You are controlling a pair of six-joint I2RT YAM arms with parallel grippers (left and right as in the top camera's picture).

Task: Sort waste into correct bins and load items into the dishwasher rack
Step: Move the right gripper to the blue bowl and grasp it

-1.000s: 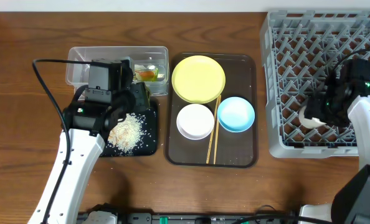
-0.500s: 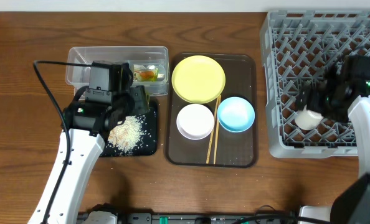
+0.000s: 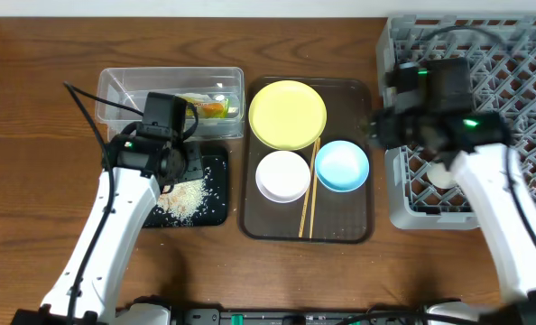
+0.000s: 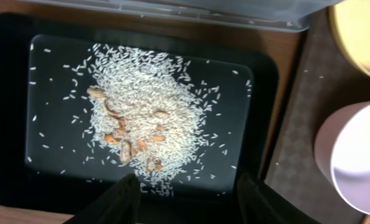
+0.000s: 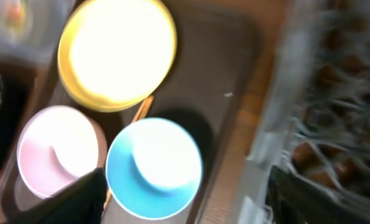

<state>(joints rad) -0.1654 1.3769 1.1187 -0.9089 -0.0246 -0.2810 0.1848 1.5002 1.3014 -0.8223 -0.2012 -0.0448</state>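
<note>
the left gripper [image 4: 186, 182] is hovering over the shallow black rectangular tray [image 4: 10, 93], its two fingers spread apart with nothing between them. the loose heap of white rice grains [image 4: 144, 102] is lying in the middle of that tray, with a few orange-brown scraps mixed in. the tray is sitting on the left side of the tabletop toward its front edge. the clear plastic rectangular tub [image 3: 124, 83] is standing just behind it, and the small green-and-orange printed snack wrapper [image 3: 212, 107] is lying in the tub's right end, partly hidden by the left arm. the large dark brown serving tray [image 3: 354, 226] is occupying the middle of the tabletop. it is carrying the round yellow plate [image 3: 288, 114] at its far edge, with the white bowl [image 3: 282, 175] and the light blue bowl [image 3: 342, 166] nearer the front. the thin wooden chopsticks [image 3: 308, 203] are lying between the bowls. the right gripper [image 5: 185, 179] is hanging over the left edge of the grey rack in a blurred view, fingers wide apart and holding nothing. the large grey plastic lattice rack [image 3: 521, 54] is filling the tabletop's right edge. the small white cup [image 3: 439, 173] is resting inside the rack near its front left corner, half covered by the right arm.
</note>
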